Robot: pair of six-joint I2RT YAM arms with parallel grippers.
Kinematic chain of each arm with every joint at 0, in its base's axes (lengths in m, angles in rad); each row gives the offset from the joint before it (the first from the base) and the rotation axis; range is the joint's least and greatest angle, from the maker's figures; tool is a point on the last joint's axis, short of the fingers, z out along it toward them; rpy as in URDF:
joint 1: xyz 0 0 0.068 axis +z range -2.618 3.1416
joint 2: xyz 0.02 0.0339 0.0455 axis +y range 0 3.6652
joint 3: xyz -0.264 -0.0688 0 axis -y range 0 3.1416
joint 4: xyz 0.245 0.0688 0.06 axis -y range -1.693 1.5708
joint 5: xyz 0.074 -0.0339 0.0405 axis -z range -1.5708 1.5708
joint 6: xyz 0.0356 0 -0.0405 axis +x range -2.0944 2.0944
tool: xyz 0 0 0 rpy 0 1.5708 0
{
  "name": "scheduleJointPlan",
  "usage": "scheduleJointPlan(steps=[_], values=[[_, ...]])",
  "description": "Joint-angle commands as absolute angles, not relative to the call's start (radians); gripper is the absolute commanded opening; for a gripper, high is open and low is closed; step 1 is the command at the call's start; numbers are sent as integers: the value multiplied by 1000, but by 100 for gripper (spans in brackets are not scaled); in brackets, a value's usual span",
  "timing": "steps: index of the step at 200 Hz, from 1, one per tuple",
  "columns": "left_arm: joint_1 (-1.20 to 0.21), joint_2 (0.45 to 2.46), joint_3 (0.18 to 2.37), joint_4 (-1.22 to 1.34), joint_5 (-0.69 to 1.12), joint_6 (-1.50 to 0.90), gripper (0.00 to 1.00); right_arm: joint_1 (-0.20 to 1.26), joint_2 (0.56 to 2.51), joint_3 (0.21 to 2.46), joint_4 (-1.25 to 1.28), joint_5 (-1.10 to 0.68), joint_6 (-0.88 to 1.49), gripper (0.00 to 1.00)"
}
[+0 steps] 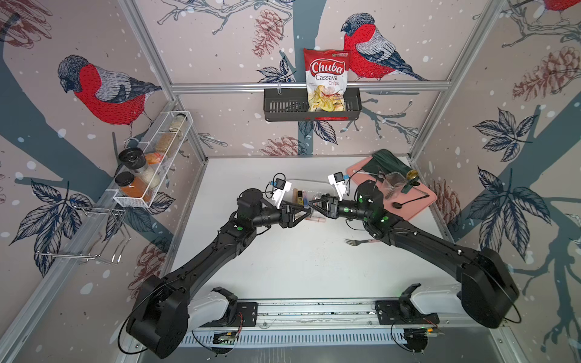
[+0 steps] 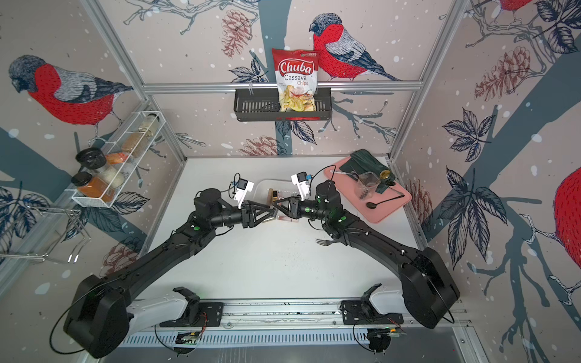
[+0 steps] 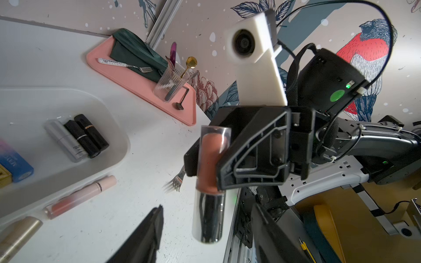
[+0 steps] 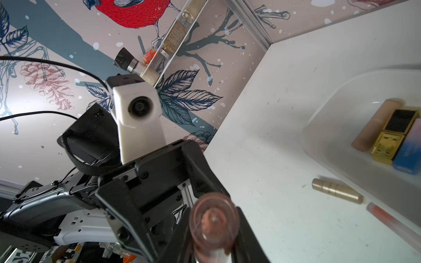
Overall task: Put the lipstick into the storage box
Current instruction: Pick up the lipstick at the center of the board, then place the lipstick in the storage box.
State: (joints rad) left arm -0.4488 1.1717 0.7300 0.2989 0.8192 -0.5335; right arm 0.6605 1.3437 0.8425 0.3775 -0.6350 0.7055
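Observation:
A lipstick [image 3: 208, 164] with a clear pink body and a silver cap hangs above the table, with my right gripper [image 4: 214, 227] shut on its pink part. Its round end [image 4: 214, 218] faces the right wrist camera. My left gripper [image 3: 209, 239] is open, and the silver cap stands between its fingers without touching them. In both top views the two grippers [image 1: 306, 213] [image 1: 312, 203] meet tip to tip just in front of the white storage box [image 1: 323, 185]. The box [image 3: 114, 127] holds several lipsticks and a blue carton.
A pink gloss tube [image 3: 79, 197] and a gold tube [image 4: 337, 190] lie on the table beside the box. A fork [image 1: 358, 242] lies under the right arm. At the back right, a pink tray [image 1: 418, 204] carries a cup, cutlery and a green napkin. A spice rack [image 1: 151, 163] hangs left, a black basket [image 1: 283, 107] behind.

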Motion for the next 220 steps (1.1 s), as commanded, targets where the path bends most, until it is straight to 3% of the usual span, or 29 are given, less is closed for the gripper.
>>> scheduleJointPlan(steps=[1, 34, 58, 103, 175, 196, 220], values=[[-409, 1156, 785, 244, 812, -488, 69, 618, 1366, 882, 308, -596, 706, 24], [-341, 1126, 882, -69, 571, -299, 78, 542, 1488, 1029, 61, -527, 581, 24], [-338, 1148, 908, -216, 429, -170, 79, 518, 1617, 1154, -71, -489, 496, 24], [-338, 1212, 832, -193, 436, -107, 79, 523, 1849, 1318, -171, -428, 432, 24], [-340, 1267, 813, -230, 425, -44, 79, 561, 2065, 1441, -188, -381, 427, 25], [-350, 1265, 803, -226, 425, -42, 79, 563, 2097, 1457, -186, -383, 433, 30], [-393, 1283, 804, -238, 422, -26, 79, 565, 2098, 1456, -185, -381, 434, 43]])
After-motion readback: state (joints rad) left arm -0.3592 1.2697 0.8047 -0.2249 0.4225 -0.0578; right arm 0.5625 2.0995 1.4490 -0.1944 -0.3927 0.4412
